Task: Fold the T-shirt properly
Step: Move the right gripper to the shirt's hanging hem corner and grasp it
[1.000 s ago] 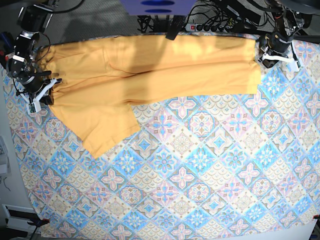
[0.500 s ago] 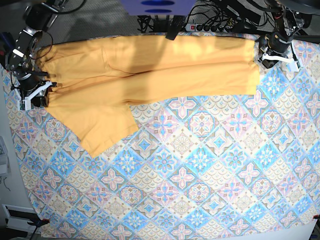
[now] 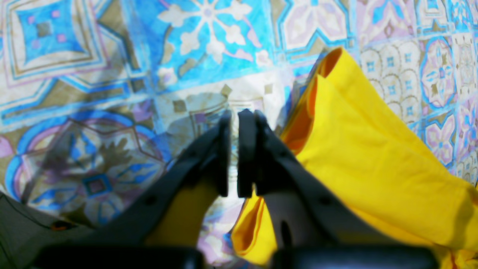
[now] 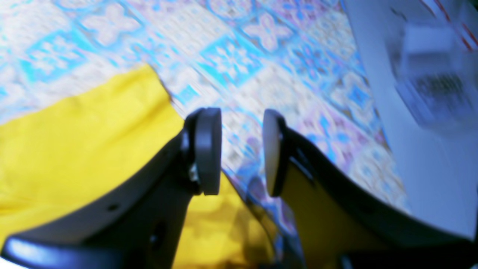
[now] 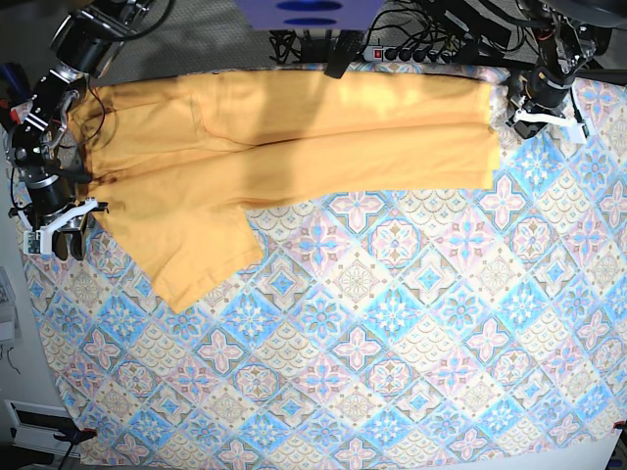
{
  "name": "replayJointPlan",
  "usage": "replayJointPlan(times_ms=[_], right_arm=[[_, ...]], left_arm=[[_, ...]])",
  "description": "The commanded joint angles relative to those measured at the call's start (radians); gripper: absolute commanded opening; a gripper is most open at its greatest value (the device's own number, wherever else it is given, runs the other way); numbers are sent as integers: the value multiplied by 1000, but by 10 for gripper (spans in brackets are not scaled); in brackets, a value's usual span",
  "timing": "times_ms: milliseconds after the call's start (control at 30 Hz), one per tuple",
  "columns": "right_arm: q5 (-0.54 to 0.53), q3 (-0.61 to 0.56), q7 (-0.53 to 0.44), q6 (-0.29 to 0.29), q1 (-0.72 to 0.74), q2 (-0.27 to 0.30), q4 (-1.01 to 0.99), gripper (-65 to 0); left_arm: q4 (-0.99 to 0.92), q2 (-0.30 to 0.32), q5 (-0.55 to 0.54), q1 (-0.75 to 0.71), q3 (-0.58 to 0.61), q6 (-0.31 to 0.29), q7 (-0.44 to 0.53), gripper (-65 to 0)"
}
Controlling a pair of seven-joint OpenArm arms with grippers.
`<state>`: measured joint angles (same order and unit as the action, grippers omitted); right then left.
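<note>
Base: right gripper has left T-shirt (jaws parted).

- Robot lab or test bench, not a home.
- Patterned tablecloth covers a work table; two robot arms are mounted at its far corners.
- Power strip and a tangle of black cables just beyond the cloth's far edge.
- Grey floor behind the cloth; white equipment beside its edge, blurred.
</note>
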<state>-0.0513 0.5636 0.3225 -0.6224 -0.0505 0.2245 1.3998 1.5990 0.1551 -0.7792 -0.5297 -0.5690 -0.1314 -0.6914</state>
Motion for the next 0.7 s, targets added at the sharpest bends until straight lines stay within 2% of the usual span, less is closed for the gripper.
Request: replayJointPlan(times_ms=[0, 133, 367, 667], right_arm=[[-15, -18, -30, -1, 27, 17, 9, -466], [-11, -112, -30, -1, 59, 22, -70, -466], [104, -305, -30, -1, 199, 45, -277, -465], [127, -370, -41, -1, 384, 66, -498, -465]], left_arm=[[17, 11, -10, -4, -7, -6, 11, -614], [17, 13, -12, -2, -7, -6, 11, -614], [19, 10, -10, 26, -7, -4, 11, -614], [19, 10, -10, 52, -9, -4, 11, -614]])
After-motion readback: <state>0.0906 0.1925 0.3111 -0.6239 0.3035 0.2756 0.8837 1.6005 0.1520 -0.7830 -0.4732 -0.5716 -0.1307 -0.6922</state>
